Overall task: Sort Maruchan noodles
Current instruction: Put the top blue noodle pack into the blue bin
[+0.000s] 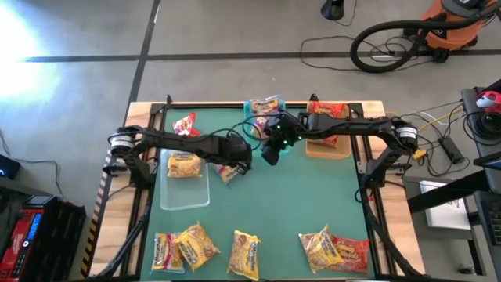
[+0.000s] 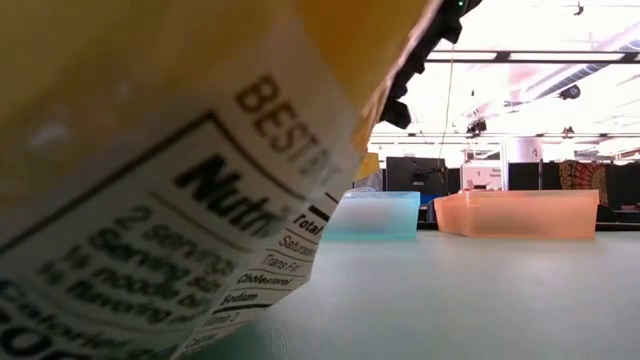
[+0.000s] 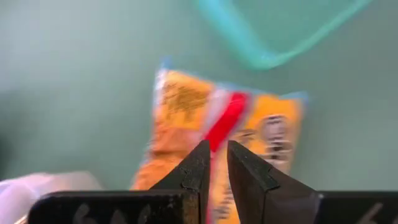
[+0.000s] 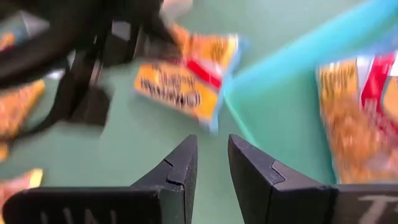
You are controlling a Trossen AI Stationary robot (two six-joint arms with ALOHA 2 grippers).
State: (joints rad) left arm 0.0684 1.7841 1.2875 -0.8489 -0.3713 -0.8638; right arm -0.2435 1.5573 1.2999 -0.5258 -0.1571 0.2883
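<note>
My left gripper is over the middle of the green mat, shut on an orange-yellow Maruchan packet with a red band and blue edges. The same packet shows in the right wrist view, under the left arm. My right gripper hovers just right of it, beside the teal tray; its fingers stand a little apart with nothing between them. Two packets lie in the teal tray, a yellow one in the clear tray, a red one in the tan tray. My left gripper pinches the packet between its two fingers near the red band, at about the middle of one edge. The fingers come steeply from above. The packet hangs below them, its printed face toward the wrist camera. Whether its lower end is clear of the mat, I cannot tell.
A red packet lies at the far left of the mat. Several packets lie along the near edge; one fills the low view's left. The mat's middle is bare.
</note>
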